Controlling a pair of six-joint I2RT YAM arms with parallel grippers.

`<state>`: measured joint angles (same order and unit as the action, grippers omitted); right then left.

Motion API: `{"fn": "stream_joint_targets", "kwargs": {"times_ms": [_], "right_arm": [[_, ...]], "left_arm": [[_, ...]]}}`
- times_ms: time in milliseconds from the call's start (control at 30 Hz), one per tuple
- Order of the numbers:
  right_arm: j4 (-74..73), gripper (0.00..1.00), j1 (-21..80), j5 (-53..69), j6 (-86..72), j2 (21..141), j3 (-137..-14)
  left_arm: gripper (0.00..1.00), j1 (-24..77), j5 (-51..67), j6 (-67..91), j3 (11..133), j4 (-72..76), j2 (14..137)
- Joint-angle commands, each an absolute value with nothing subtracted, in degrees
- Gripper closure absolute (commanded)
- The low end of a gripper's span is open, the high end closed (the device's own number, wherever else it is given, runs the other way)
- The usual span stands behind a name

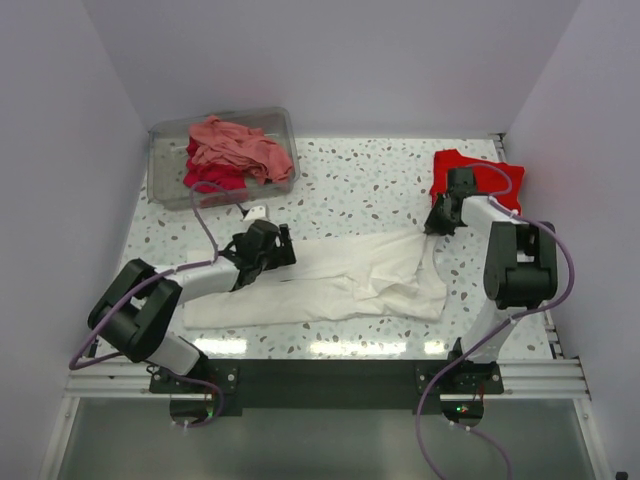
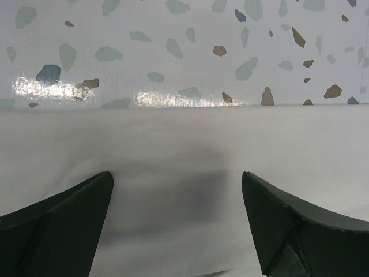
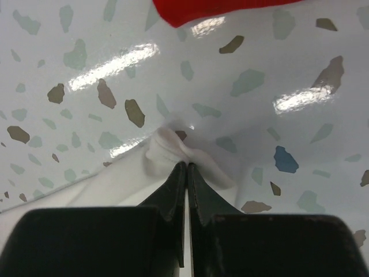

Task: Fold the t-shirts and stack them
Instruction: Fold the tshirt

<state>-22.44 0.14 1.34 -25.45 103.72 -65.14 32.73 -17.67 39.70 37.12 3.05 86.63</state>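
Observation:
A white t-shirt [image 1: 340, 285] lies spread across the middle of the speckled table, wrinkled toward its right end. My left gripper [image 1: 270, 250] hovers just over the shirt's upper left edge, wide open with only flat white cloth [image 2: 184, 138] between its fingers [image 2: 75, 213]. My right gripper [image 1: 437, 225] is at the shirt's upper right corner, shut on a small bunch of white fabric [image 3: 164, 147] pinched at its tips [image 3: 185, 164]. A bright red t-shirt [image 1: 470, 170] lies folded at the back right, just beyond the right gripper, and its edge [image 3: 213, 8] shows in the right wrist view.
A clear plastic bin [image 1: 165, 185] at the back left holds crumpled salmon-pink [image 1: 235, 145] and crimson [image 1: 215, 180] shirts. Walls close in the table at the back and on both sides. Bare tabletop [image 1: 360, 185] lies between the bin and the red shirt.

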Motion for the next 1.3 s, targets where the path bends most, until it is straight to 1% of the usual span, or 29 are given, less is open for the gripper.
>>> {"fn": "stream_joint_targets", "kwargs": {"times_ms": [0, 200, 300, 333, 367, 400, 433, 567, 633, 667, 767, 900, 1000, 1067, 1133, 1267], "right_arm": [[-21.5, 1.0, -2.7, 2.4, -26.5, 101.4, -65.0], [-21.4, 1.0, -2.8, 4.5, -25.8, 103.2, -66.6], [-22.3, 0.99, -2.8, 5.5, -24.8, 101.2, -67.6], [-23.2, 0.83, -2.9, 5.5, -24.3, 100.4, -67.7], [-23.4, 0.73, -2.8, 5.2, -24.2, 99.1, -67.5], [-23.7, 0.65, -2.7, 5.4, -24.0, 97.8, -67.2], [-24.5, 0.54, -2.7, 5.6, -23.8, 94.8, -66.6], [-26.5, 0.42, -0.5, 4.5, -23.3, 86.4, -62.0], [-28.6, 0.4, 2.6, 3.0, -23.5, 82.4, -59.6], [-29.3, 0.4, 5.9, 0.7, -23.7, 81.1, -58.9], [-31.3, 0.4, 11.0, -1.1, -26.4, 77.1, -54.7], [-32.3, 0.41, 14.4, -2.2, -30.5, 71.2, -48.1], [-34.2, 0.41, 16.2, -2.9, -32.3, 68.0, -45.1], [-35.1, 0.42, 17.6, -3.1, -33.1, 67.3, -44.0], [-36.7, 0.42, 18.7, -4.6, -33.7, 66.7, -43.4], [-38.3, 0.43, 19.7, -5.4, -34.9, 64.9, -41.8]], "left_arm": [[0.0, 30.6, -17.4, 41.5, 33.6, -1.0, 88.0], [0.0, 30.6, -16.9, 40.0, 35.1, -0.9, 88.6], [0.0, 30.6, -16.7, 38.6, 37.5, -0.9, 89.0], [0.0, 30.7, -16.6, 37.9, 38.1, -0.9, 89.1], [0.0, 30.8, -16.6, 37.6, 38.6, -0.9, 89.2], [0.0, 30.8, -16.7, 37.3, 39.1, -0.9, 89.2], [0.0, 30.9, -16.7, 37.1, 40.2, -1.1, 89.3], [0.0, 31.6, -18.0, 35.9, 42.4, -2.5, 89.0], [0.0, 32.2, -18.5, 35.7, 43.4, -3.2, 88.2], [0.0, 32.4, -19.1, 35.7, 43.8, -3.5, 87.7], [0.0, 33.9, -20.2, 35.7, 45.3, -5.5, 85.6], [0.0, 36.5, -21.6, 35.6, 47.0, -7.5, 81.8], [0.0, 40.0, -22.3, 35.5, 47.5, -7.7, 80.2], [0.0, 44.1, -23.0, 35.7, 48.2, -7.7, 80.2], [0.0, 48.8, -23.6, 35.8, 49.3, -7.6, 81.7], [0.0, 54.0, -22.9, 37.3, 50.6, -6.3, 85.0]]}}
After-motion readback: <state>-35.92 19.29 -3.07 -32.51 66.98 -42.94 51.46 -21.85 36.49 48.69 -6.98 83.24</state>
